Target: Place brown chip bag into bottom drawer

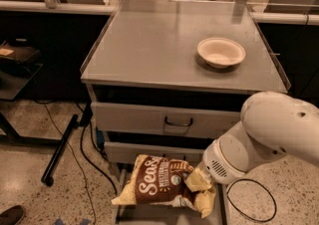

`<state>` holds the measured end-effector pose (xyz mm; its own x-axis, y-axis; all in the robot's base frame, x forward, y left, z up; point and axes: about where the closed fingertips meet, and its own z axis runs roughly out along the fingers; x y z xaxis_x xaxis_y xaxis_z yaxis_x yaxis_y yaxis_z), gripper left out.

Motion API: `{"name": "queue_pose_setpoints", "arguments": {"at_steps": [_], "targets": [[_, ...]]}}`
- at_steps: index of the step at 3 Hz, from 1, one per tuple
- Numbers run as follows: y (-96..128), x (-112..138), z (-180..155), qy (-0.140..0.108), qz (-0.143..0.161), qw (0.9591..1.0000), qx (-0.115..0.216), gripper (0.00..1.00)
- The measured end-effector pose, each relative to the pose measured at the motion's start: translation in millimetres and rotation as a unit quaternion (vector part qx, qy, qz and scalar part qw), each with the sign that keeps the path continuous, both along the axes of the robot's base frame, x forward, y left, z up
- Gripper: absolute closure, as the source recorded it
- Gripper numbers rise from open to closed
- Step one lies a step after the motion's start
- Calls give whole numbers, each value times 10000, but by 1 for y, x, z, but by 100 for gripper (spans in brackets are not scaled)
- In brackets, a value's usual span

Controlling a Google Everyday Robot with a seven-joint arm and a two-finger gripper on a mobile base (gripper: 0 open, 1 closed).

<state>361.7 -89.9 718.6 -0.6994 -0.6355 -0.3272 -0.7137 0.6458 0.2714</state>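
Below the front edge of the worktop (pixel 149 45), a grey metal cabinet stands with its bottom drawer (pixel 149 217) pulled out toward the viewer over a speckled floor. Over this open drawer lies the brown chip bag (pixel 159 184), dark brown with white script lettering and pale yellow crinkled ends. It sits lengthwise from left to right, its left end past the drawer's left wall. Whether the bag rests on the drawer floor or hangs just above it cannot be told.

A bulky white robot arm (pixel 269 134) reaches in from the right, below the worktop's front right corner. Its gripper (pixel 202 181) is at the bag's right yellow end, mostly hidden by the crumpled foil and the arm's wrist; it is clamped on the bag.

Above the bag, the middle drawer (pixel 149 152) is slightly out, and the top drawer (pixel 129 117) shows a dark handle (pixel 178 122). On the worktop, a round cream bowl (pixel 221 52) sits upright near the right edge, about midway between front and back. A black cable loop (pixel 271 204) lies on the floor to the right.
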Motion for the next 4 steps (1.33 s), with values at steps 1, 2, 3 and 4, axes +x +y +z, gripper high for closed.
{"name": "queue_pose_setpoints", "arguments": {"at_steps": [1, 2, 3, 4], "targets": [[0, 1, 2, -26, 5, 10000, 2, 100], [4, 2, -36, 179, -275, 9991, 255, 100], [2, 12, -100, 492, -715, 9952, 461, 100], [-2, 23, -150, 736, -1045, 9901, 584, 100]]}}
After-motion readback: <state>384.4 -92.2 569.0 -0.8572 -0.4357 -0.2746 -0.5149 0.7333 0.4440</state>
